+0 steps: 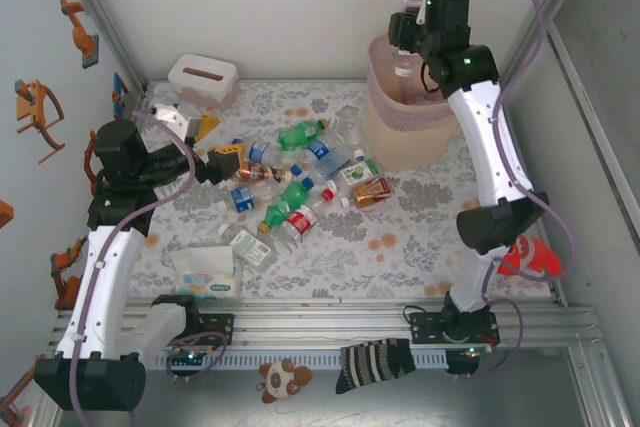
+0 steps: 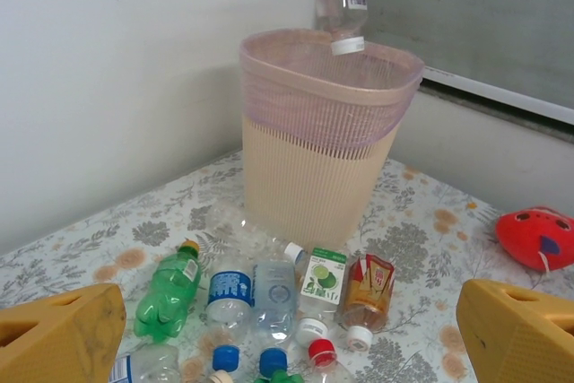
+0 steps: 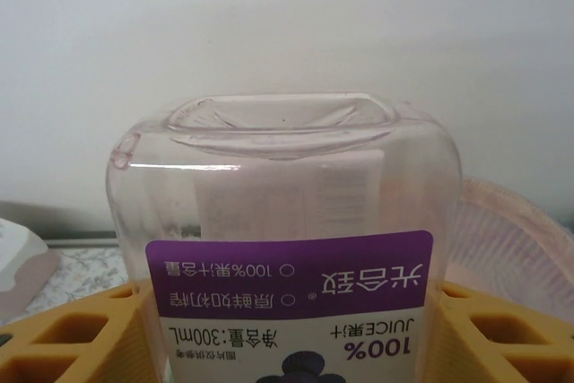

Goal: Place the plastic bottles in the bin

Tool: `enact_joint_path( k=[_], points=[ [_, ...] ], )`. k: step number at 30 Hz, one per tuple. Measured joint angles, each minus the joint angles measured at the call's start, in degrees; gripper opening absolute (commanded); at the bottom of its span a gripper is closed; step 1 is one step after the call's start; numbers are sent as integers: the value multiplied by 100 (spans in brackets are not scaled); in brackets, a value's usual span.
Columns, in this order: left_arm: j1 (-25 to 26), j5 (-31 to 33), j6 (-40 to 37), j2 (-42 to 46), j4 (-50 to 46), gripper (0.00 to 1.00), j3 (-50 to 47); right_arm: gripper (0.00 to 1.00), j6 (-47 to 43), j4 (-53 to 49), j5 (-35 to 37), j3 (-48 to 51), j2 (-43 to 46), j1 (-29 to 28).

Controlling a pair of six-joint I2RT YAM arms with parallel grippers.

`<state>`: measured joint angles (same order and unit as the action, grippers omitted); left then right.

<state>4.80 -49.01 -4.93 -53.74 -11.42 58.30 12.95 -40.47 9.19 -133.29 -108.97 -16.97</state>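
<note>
My left arm (image 1: 100, 277) and right arm (image 1: 490, 147) share one build: long white shells on the links and bulky black housings (image 1: 125, 152) at the joints. A lavender cable (image 1: 542, 22) loops loosely outside each arm. Small green lights (image 1: 467, 60) seem to glow on the housings, though they are tiny from above. Each arm ends in a black base plate (image 1: 455, 327). My left fingers (image 2: 58, 334) are blocky yellow-orange plastic with bevelled edges. My right fingers (image 3: 63, 343) are the same colour, moulded with square pockets.
</note>
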Motion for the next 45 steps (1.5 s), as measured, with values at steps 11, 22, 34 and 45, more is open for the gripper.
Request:
enact_joint_path(
  k=[11, 22, 34, 45],
  points=[
    [55, 20, -28, 0, -17, 95, 0, 51, -76, -645, -1010, -59, -671, 697],
    [116, 142, -52, 0, -44, 95, 0, 51, 461, -946, -1869, 304, -1169, 667],
    [214, 210, -55, 9, -66, 95, 0, 58, -575, -2085, -2771, -190, -2208, 669],
    [236, 297, -74, 9, -111, 96, 0, 70, -852, -2341, -2750, -166, -2424, 673]
  ],
)
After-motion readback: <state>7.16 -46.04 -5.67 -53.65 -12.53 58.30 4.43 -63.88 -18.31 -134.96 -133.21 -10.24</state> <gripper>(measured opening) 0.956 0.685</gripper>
